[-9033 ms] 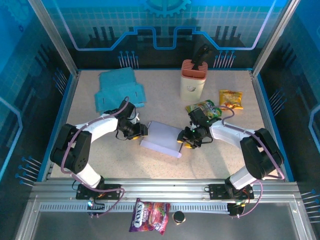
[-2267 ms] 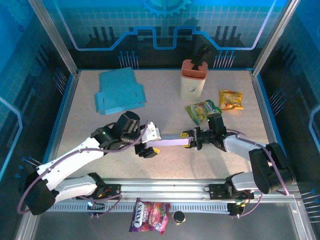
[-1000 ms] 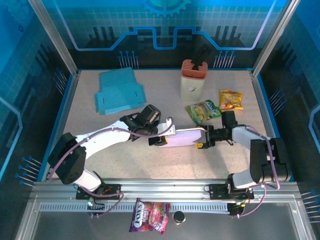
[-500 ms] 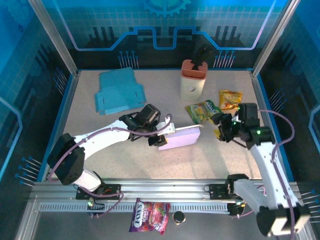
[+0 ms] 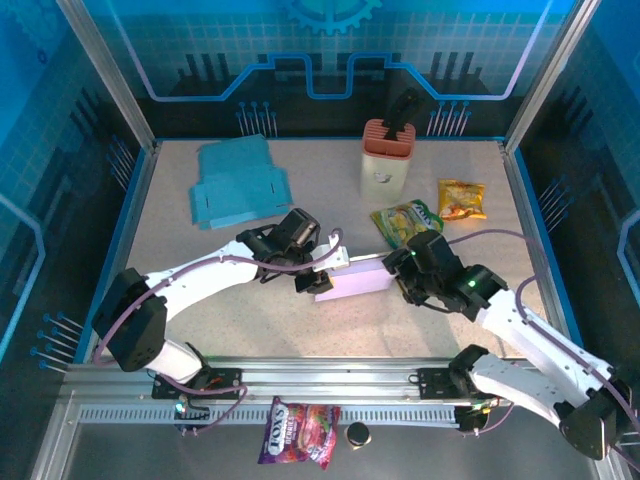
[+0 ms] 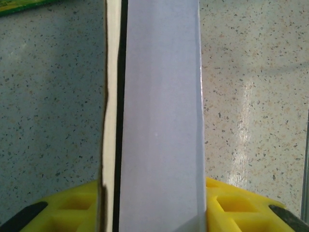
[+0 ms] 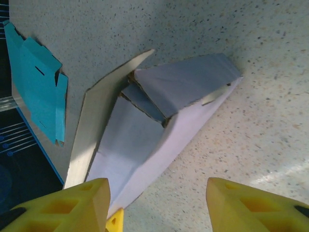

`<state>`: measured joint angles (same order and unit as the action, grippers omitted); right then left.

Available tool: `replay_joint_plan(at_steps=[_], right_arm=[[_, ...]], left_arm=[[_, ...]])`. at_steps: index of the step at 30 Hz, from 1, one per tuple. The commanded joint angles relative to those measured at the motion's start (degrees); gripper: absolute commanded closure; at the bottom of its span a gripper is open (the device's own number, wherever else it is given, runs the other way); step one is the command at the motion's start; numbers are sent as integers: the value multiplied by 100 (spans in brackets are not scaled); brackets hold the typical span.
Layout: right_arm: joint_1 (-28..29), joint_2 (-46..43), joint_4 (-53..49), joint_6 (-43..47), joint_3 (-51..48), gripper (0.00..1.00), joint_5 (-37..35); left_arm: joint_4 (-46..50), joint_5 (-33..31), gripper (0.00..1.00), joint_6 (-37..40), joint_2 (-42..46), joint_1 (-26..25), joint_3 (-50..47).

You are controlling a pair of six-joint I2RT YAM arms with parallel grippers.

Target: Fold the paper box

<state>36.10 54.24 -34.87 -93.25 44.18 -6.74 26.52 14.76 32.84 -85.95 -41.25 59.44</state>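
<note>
The paper box (image 5: 355,280) is a lavender, partly folded carton lying mid-table. My left gripper (image 5: 318,276) is shut on its left end. In the left wrist view a lavender panel (image 6: 159,121) runs up between the yellow fingers (image 6: 231,205), with a white flap edge (image 6: 111,96) beside it. My right gripper (image 5: 404,274) hovers at the box's right end, open. In the right wrist view the box's open end (image 7: 159,121) shows inner flaps and a raised cardboard flap (image 7: 96,116). The box's near corner reaches down by the left finger (image 7: 72,208) of the right gripper (image 7: 159,208).
Flat teal cardboard (image 5: 240,185) lies at the back left and also appears in the right wrist view (image 7: 38,82). A tan holder (image 5: 387,155) stands at the back. A green snack bag (image 5: 405,220) and a yellow one (image 5: 461,197) lie right of it.
The right arm let go, swung out to the right, then came back over the box's right end with its jaws a little wider. The left gripper keeps holding the box, almost still.
</note>
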Motion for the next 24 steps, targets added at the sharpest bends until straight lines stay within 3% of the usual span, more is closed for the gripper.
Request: replay_joint_plan(at_steps=[1,15,21,24], right_arm=[[99,131,313,-279,-50,46,-217],[152,524,40,-527,-274,66,-24],[102,493,-181,-10,-24,60,43],[-163,410,-187,1059,310,54,367]], left_arm=[[40,11,60,-138,160,-39,-116],[-24,-23,57,-136,150,-83,-125],[10,18,67,-83,182,-81,-106],[28,20,69,-24,237,-80,-153]])
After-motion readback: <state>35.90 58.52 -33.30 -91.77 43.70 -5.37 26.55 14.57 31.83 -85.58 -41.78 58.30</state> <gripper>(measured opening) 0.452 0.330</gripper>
